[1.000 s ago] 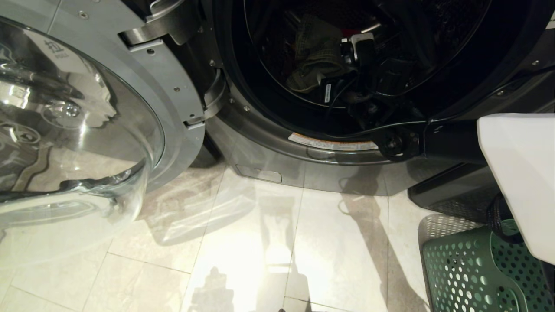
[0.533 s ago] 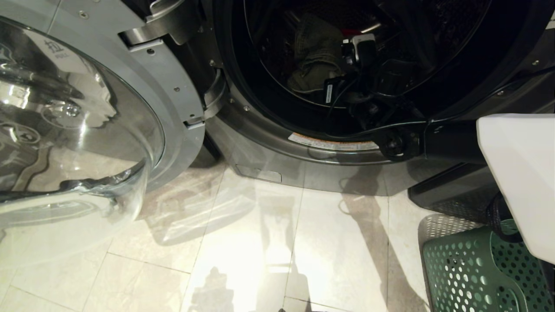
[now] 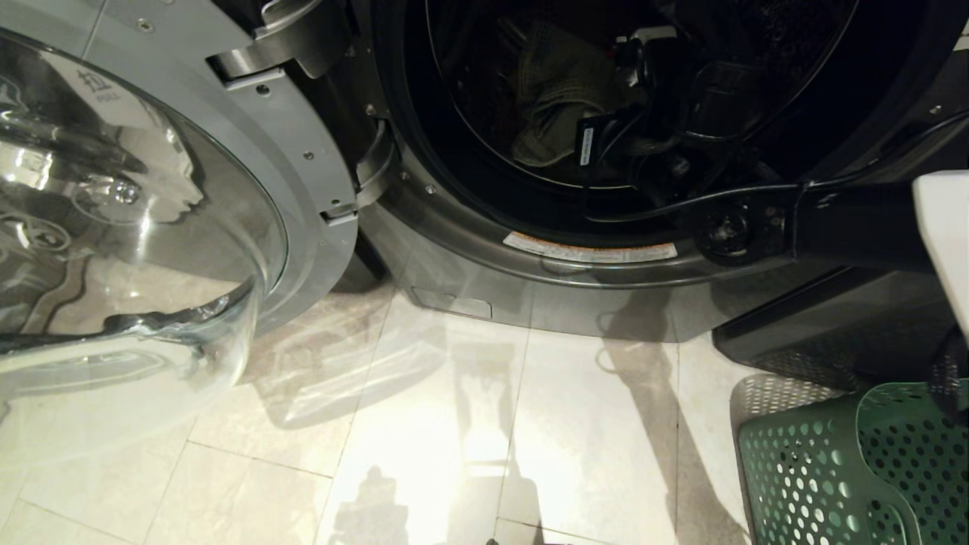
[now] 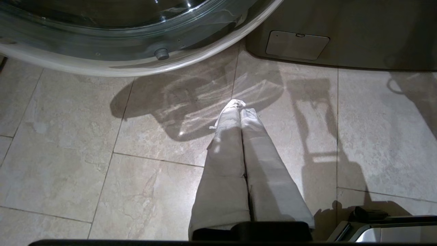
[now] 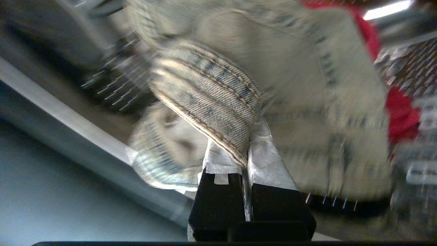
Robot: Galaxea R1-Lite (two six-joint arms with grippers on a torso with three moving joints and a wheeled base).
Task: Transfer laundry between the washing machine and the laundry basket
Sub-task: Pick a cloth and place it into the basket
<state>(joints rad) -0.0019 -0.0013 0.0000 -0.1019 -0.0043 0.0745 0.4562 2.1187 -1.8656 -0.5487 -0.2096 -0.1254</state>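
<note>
Two arms: the left end effector (image 4: pixel 240 106), fingers pressed together and empty, hangs over the tiled floor (image 3: pixel 424 424). The laundry basket (image 3: pixel 825 469) stands on that floor at the near right. Farther in, the right end effector (image 5: pixel 246 155) reaches through the washing machine (image 3: pixel 469 242) opening, pinching a seamed fold of the denim piece (image 5: pixel 211 92); a red garment (image 5: pixel 399 112) lies behind it in the drum.
</note>
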